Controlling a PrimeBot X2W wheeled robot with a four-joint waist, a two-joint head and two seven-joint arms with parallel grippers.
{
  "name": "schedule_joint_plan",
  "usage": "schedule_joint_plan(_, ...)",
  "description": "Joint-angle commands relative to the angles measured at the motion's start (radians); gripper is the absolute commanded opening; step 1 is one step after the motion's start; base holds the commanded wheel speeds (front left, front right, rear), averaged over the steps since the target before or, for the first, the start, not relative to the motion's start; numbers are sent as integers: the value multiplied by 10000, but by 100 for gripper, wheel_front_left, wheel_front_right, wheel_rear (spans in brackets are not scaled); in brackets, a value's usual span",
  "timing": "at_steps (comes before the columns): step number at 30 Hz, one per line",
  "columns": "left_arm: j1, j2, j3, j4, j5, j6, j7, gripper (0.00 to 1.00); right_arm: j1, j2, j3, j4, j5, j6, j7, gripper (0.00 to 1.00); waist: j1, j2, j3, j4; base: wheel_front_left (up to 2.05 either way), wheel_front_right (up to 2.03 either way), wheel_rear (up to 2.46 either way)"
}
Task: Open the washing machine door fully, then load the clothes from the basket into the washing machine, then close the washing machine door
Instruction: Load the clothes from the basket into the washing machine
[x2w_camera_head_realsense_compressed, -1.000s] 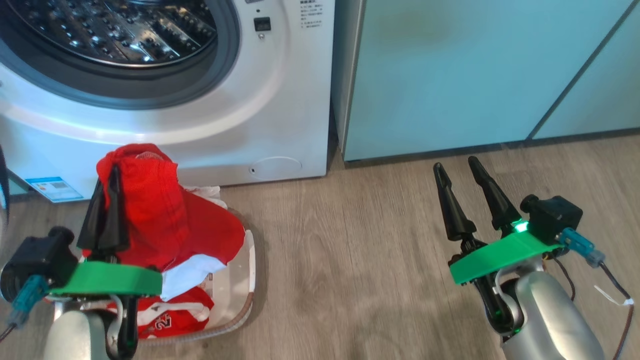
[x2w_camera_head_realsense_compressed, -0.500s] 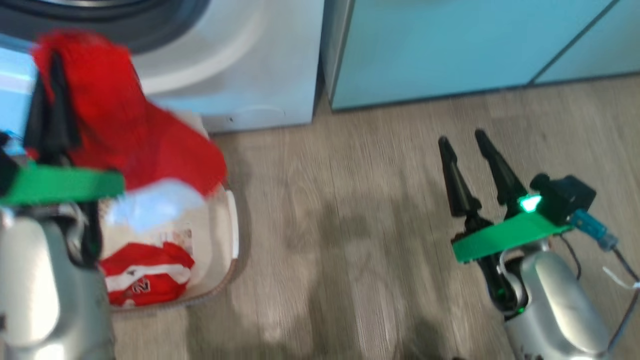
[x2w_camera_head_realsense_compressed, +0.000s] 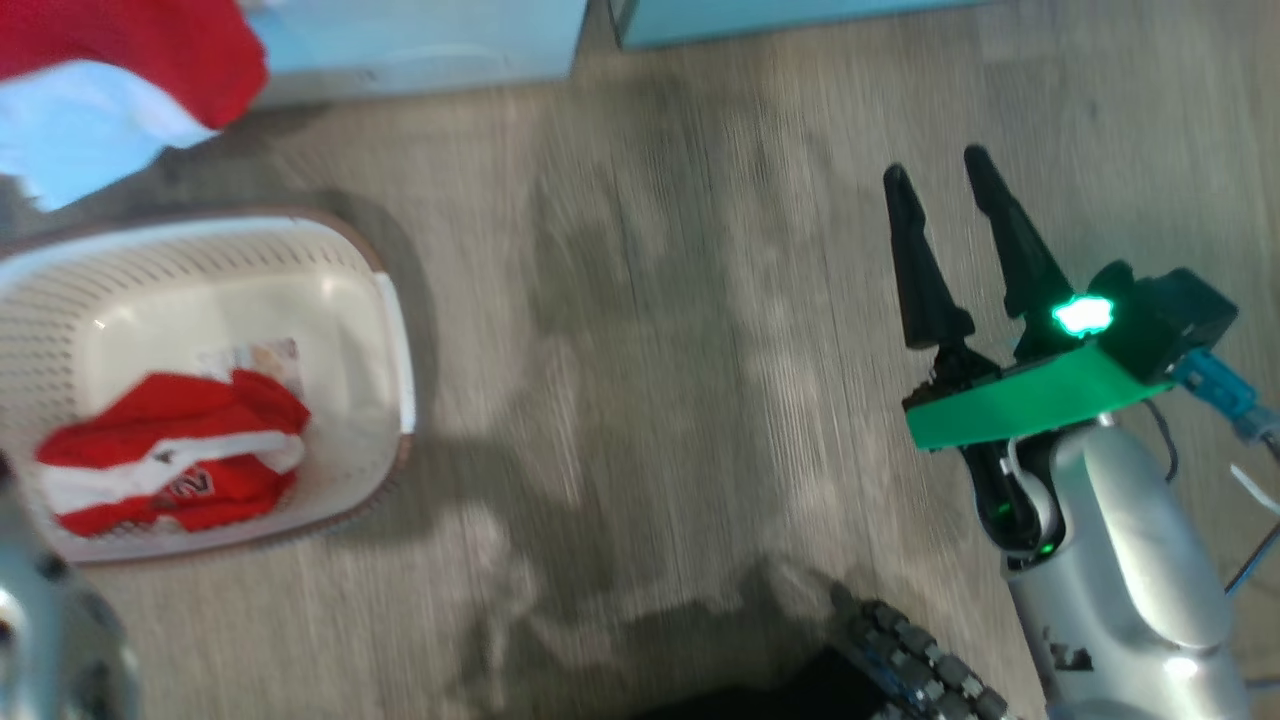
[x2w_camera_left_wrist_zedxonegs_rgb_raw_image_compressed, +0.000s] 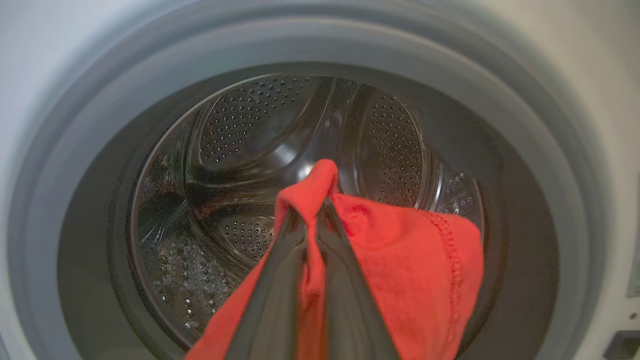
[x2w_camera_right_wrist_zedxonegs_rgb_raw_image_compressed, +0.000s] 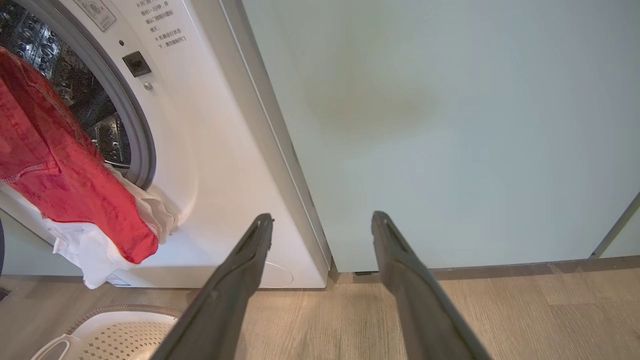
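Observation:
In the left wrist view my left gripper (x2w_camera_left_wrist_zedxonegs_rgb_raw_image_compressed: 312, 210) is shut on a red garment (x2w_camera_left_wrist_zedxonegs_rgb_raw_image_compressed: 400, 260), held up in front of the open steel drum (x2w_camera_left_wrist_zedxonegs_rgb_raw_image_compressed: 250, 150) of the washing machine (x2w_camera_right_wrist_zedxonegs_rgb_raw_image_compressed: 210, 150). From the right wrist view, that garment (x2w_camera_right_wrist_zedxonegs_rgb_raw_image_compressed: 50, 165) hangs with a white part below it at the drum mouth. Its lower end (x2w_camera_head_realsense_compressed: 130, 40) shows at the top left of the head view. The basket (x2w_camera_head_realsense_compressed: 390, 300) stands on the floor with one more red and white garment (x2w_camera_head_realsense_compressed: 170, 480) in it. My right gripper (x2w_camera_head_realsense_compressed: 940, 170) is open over bare floor, holding nothing. The washing machine door is out of view.
A pale green cabinet (x2w_camera_right_wrist_zedxonegs_rgb_raw_image_compressed: 450, 125) stands right of the washer, its foot (x2w_camera_head_realsense_compressed: 780, 10) at the top edge of the head view. Wood floor (x2w_camera_head_realsense_compressed: 650, 350) lies between the basket and my right arm. My dark base (x2w_camera_head_realsense_compressed: 900, 670) shows at the bottom.
The head camera has tilted down towards the floor. My left gripper has lifted the red garment out of the basket up to the drum opening. The right gripper has stayed open.

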Motion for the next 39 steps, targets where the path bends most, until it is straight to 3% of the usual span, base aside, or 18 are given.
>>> schedule_joint_plan(1, -350, 614, 135, -166, 51, -12, -57, 0, -18, 95, 182, -366, -38, 0, -63, 100, -3, 0, 759, -295, 0, 0, 0)
schedule_joint_plan(13, -4204, 2433, -1387, 2678, -234, -13, -57, 0, -402, 107, 531, -750, 611, 0, -63, 100, -3, 0, 2630, -678, 0, 0, 0)
schedule_joint_plan(20, -6376, 3284, -2380, 3739, -355, -13, -57, 0, -565, 107, 943, -744, 902, 0, -63, 100, -3, 0, 3134, -896, 0, 0, 0)
schedule_joint_plan(27, -7726, 3566, -2465, 3840, -43, -7, -57, 0, -632, 108, 1210, -732, 1151, 0, -63, 100, -3, 0, 3180, -1029, 0, 0, 0)
schedule_joint_plan(39, -8276, 3569, -3477, 5718, 317, -11, -57, 0, -713, 108, 1514, -805, 1392, 0, -63, 100, -3, 0, 3438, -1370, 0, 0, 0)
